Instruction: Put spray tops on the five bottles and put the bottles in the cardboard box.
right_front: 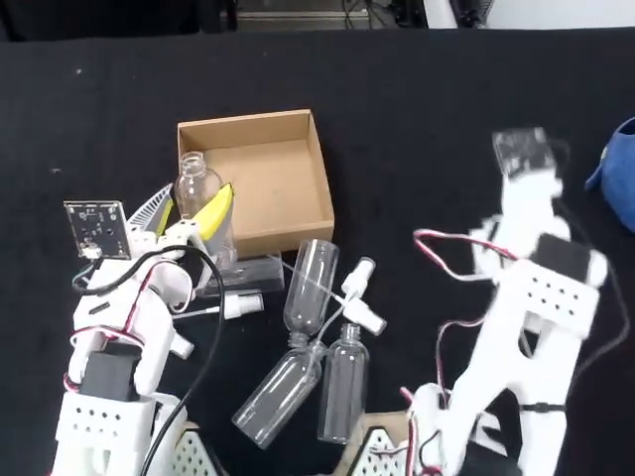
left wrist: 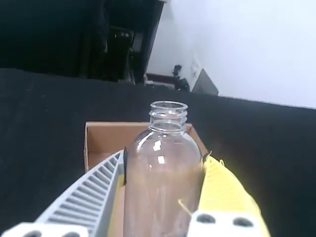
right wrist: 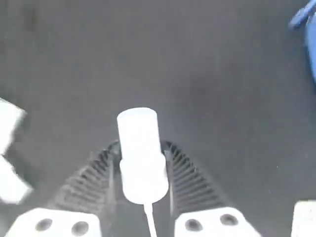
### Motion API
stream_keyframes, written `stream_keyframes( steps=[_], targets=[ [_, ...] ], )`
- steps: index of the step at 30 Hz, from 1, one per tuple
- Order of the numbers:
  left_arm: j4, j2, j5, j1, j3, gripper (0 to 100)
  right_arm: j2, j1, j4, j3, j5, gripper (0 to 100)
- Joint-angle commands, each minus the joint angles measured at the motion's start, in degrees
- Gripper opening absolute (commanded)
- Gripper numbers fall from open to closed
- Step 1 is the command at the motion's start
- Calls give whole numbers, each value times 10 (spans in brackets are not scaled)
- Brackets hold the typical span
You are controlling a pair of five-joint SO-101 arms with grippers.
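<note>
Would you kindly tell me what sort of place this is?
Probably a robotics lab or workshop: black-clothed table, left arm holding a bottle, right arm holding a spray top, dark equipment by a white wall.

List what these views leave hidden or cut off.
Held bottle: base cut off by the left wrist frame edge.
Spray top: tube runs off the right wrist frame edge.
Blue object: cut by the high view's right edge; identity unclear.

Black table [right_front: 417, 89]. Blue object [right_front: 617, 183] at table's right edge, partly cut off. Dark equipment [left wrist: 123, 44], white wall [left wrist: 247, 44] beyond table's far edge.
</note>
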Motion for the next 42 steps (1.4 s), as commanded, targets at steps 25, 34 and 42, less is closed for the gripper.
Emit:
stream_keyframes(
  steps=[25,34,42],
  targets=[
    [-394,-12,-84,79,208,30,-28,-555,-449,-269,-393,11],
    [-396,-12,-168,118,220,30,-31,-585,-513,-194,-393,11],
    [-396,-12,-171,113,220,30,-75,-556,-489,-147,-396,11]
  ],
)
